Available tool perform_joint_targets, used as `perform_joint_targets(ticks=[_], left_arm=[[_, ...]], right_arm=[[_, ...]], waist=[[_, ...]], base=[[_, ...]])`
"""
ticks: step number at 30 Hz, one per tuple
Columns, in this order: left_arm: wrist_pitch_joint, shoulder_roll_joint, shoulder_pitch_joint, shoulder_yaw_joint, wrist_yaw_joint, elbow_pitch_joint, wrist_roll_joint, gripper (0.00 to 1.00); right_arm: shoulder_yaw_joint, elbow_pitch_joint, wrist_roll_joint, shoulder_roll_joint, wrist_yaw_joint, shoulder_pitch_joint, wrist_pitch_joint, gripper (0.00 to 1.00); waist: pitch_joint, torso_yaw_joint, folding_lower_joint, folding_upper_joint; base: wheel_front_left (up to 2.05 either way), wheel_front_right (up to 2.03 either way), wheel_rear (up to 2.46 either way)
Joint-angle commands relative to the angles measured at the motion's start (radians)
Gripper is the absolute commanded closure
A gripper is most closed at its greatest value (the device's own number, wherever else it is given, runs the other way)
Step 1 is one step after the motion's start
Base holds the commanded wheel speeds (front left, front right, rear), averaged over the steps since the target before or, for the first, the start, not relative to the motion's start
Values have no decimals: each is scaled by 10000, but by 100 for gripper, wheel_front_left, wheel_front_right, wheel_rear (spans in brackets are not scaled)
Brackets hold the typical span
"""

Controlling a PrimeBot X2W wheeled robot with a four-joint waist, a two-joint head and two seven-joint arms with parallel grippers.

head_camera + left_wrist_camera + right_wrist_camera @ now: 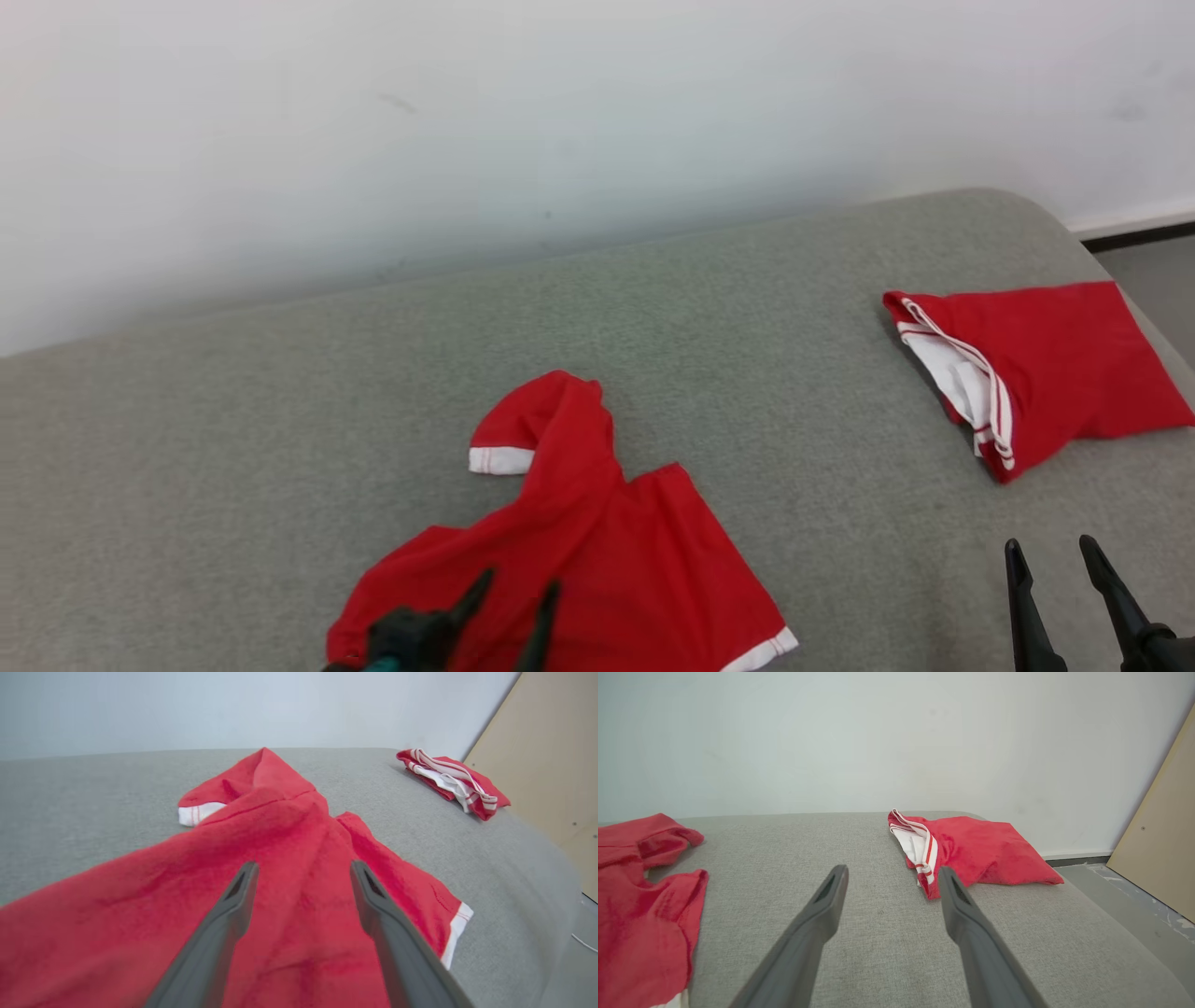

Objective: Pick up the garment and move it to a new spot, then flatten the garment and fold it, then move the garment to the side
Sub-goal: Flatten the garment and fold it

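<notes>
The rumpled red shirt (597, 551) lies near the front edge of the grey cushion (280, 420), the left gripper (520, 579) just above it, fingers apart, gripping nothing (likely poised to flatten it). The right gripper (1050, 544), also spread, hangs over bare cushion. A folded shirt (1055, 373) sits by the right edge, leaving the middle free.

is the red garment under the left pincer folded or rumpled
Rumpled, not folded: the red garment lies in loose creases on the grey surface, one white-cuffed sleeve humped up.
</notes>
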Motion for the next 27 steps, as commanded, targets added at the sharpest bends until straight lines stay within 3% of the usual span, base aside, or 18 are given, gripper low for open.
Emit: perform_joint_targets(ticks=[1,6,11,18,27], left_arm=[[-31,144,269,227,147,-140,47,0],[-29,420,1222,1448,572,-824,401,0],[-30,299,2236,2748,455,-1343,1018,0],[-25,-184,3672,4469,-254,-1306,1928,0],[-26,-1013,4008,5444,-1509,-1067,2848,0]], right_arm=[[-20,-92,-92,-53,-29,108,11,0],[58,-237,-54,-106,-29,158,11,0],[330,-133,-106,-108,-29,209,11,0],[509,112,-105,-51,-29,253,11,0],[614,309,-61,-88,-29,350,11,0]], waist=[[-187,244,0,0],[-418,730,0,0],[-589,1152,0,0],[-750,1457,0,0],[-865,1714,0,0]], base=[[0,0,0],[0,0,0],[0,0,0],[0,0,0],[0,0,0]])
